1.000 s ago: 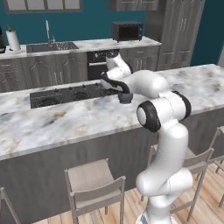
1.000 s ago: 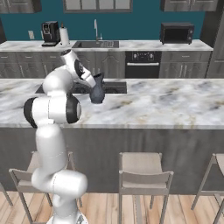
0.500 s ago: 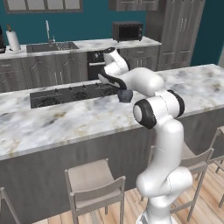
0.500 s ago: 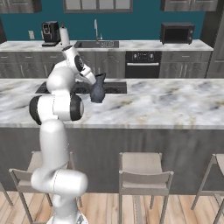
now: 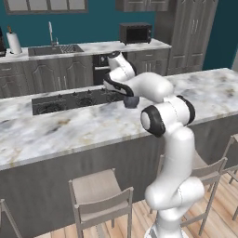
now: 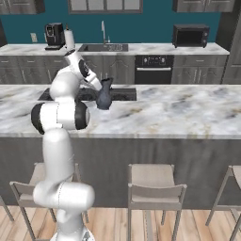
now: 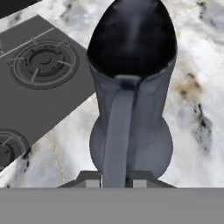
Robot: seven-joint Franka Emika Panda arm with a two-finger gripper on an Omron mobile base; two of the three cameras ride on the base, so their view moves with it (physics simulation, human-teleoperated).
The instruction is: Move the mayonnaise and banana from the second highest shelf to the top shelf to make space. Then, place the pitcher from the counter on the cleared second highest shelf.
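Gripper [image 7: 114, 177], wide open a second earlier, now closed on the handle of the pitcher [image 6: 104, 95], which stands on the counter [image 6: 179, 113] beside the cooktop [image 7: 39, 83]; lifting toward the shelf can follow

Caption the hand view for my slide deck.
Gripper shut on the dark slate-grey pitcher handle, beside the black cooktop.

The dark slate-grey bulbous pitcher [image 6: 104, 95] stands on the long marbled stone counter [image 6: 179, 113], just beside the inset black cooktop [image 7: 39, 83]. Metal-framed stools [image 6: 153, 188] stand before the counter.
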